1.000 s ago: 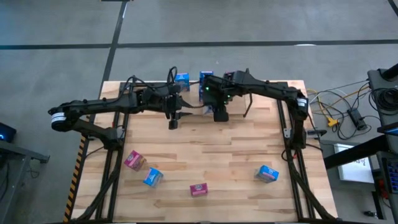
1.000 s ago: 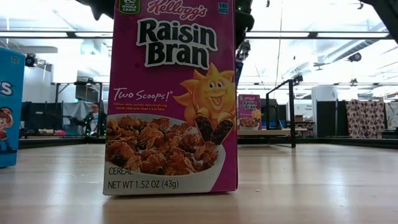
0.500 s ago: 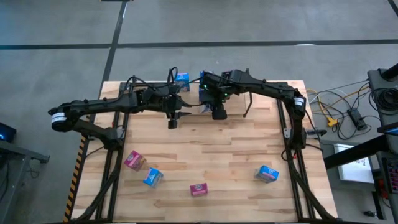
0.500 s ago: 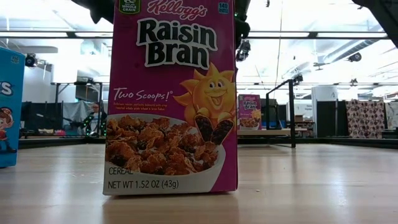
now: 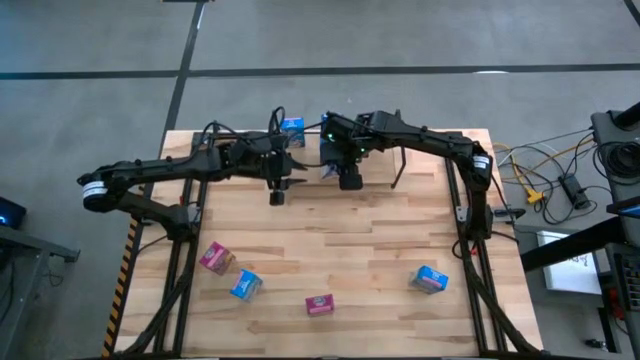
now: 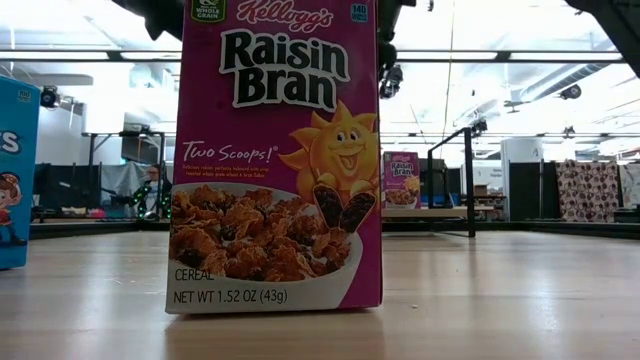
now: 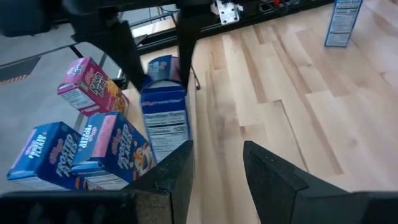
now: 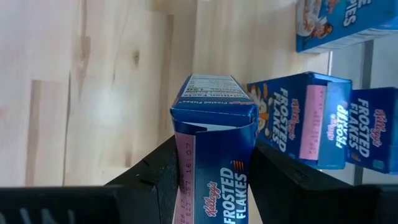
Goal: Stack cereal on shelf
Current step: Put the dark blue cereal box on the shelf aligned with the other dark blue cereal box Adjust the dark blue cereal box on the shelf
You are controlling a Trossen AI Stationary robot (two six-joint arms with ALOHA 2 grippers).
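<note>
Held box: a small bright blue Frosted Flakes cardboard box (image 8: 214, 143) sits clamped between the two dark fingers of the right pincer (image 8: 211, 180), at the far edge of the pale wooden worktop (image 5: 350, 250), next to the shelf.
Shelf: the small rack of thin black posts with pale wooden tiers (image 7: 127, 53) already carries blue and pink boxes; the held box is just beside two blue ones standing there.
Left pincer: the left pincer (image 7: 217, 165) hangs above the worktop near the shelf, fingers apart, holding nothing.
Loose boxes: a pink Raisin Bran box (image 5: 319, 304), a second pink box (image 5: 214, 258) and two blue boxes (image 5: 245, 285) (image 5: 430, 279) wait on the near part of the worktop, the left two close together, the others apart.
Handling: probably very light, thin-walled card that dents under a hard squeeze; the glossy print looks slippery.
Where to hold: across the two broad faces near mid-height, as the right pincer does, so the narrow sides stay free to slide in beside neighbours.
</note>
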